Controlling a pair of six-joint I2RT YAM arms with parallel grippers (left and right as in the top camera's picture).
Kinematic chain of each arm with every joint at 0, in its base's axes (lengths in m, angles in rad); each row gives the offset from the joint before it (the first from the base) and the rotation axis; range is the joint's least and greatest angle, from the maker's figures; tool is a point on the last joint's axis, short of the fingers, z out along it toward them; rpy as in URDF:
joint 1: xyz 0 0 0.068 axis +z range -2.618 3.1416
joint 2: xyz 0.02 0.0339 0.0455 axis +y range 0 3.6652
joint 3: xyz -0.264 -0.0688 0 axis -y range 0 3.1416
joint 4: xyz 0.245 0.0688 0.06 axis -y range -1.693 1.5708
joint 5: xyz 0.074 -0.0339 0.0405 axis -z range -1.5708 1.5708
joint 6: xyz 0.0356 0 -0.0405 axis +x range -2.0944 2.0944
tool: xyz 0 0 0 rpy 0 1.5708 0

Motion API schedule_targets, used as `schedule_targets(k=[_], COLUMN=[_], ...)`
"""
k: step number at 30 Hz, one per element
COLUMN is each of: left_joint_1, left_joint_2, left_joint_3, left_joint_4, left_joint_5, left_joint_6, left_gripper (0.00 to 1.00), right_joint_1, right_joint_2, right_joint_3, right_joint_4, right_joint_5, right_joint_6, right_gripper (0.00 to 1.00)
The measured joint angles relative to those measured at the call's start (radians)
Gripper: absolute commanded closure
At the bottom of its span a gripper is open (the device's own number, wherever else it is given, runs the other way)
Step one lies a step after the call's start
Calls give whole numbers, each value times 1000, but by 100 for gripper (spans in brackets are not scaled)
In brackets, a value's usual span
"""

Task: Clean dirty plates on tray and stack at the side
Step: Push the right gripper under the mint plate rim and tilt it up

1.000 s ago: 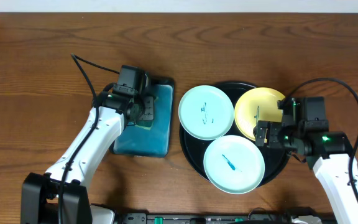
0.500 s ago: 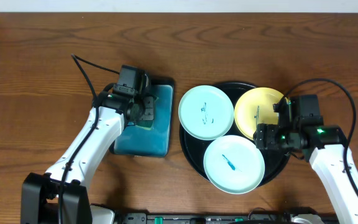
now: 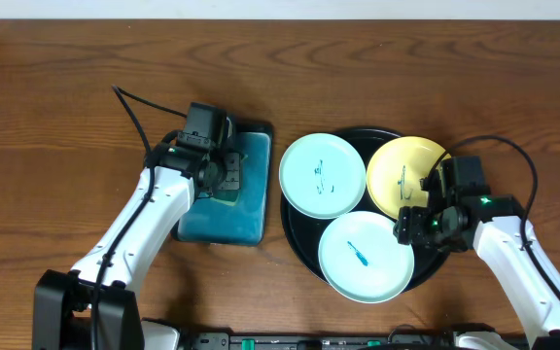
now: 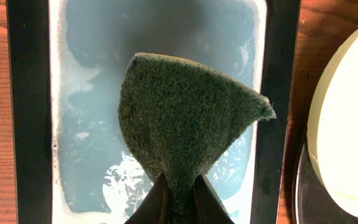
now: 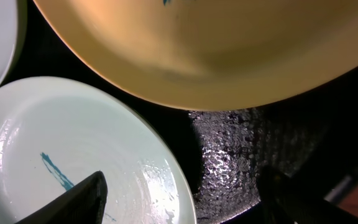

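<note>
Three plates lie on the round black tray (image 3: 301, 238): a mint plate (image 3: 321, 175) at the left with a scribble, a yellow plate (image 3: 402, 173) at the back right, and a mint plate (image 3: 366, 257) at the front with a blue mark. My right gripper (image 3: 409, 227) is open, low over the front mint plate's right edge (image 5: 92, 143), one finger over the plate and one over the tray (image 5: 241, 162); the yellow plate (image 5: 210, 43) lies just beyond. My left gripper (image 3: 225, 175) is shut on a green scouring pad (image 4: 185, 124) above the teal tray (image 4: 92, 93).
The rectangular dark-rimmed teal tray (image 3: 224, 222) holds soapy water and sits left of the black tray. A black cable (image 3: 139, 107) loops over the left arm to its gripper.
My right gripper has moved toward the front and left, from the yellow plate's edge down to the front mint plate's right edge. The left arm has not moved.
</note>
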Motion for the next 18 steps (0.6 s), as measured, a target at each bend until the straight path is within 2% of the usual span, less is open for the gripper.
schedule_targets(k=[9,11,14,18], left_joint_1=[0,0,0,0], left_joint_2=[0,0,0,0], left_joint_3=[0,0,0,0], left_joint_4=[-12,-13,-18,-19], left_joint_5=[0,0,0,0], left_joint_6=[-20,-23,-26,-26], left_gripper=[92,92,92,92], right_joint_1=[0,0,0,0], right_joint_2=[1,1,1,1], right_joint_3=[-50,-72,-103,-117], right_joint_4=[58,73,100,118], right_joint_5=[-14,-14,-16,-26], right_joint_6=[10,11,13,11], right_gripper=[31,35,45,67])
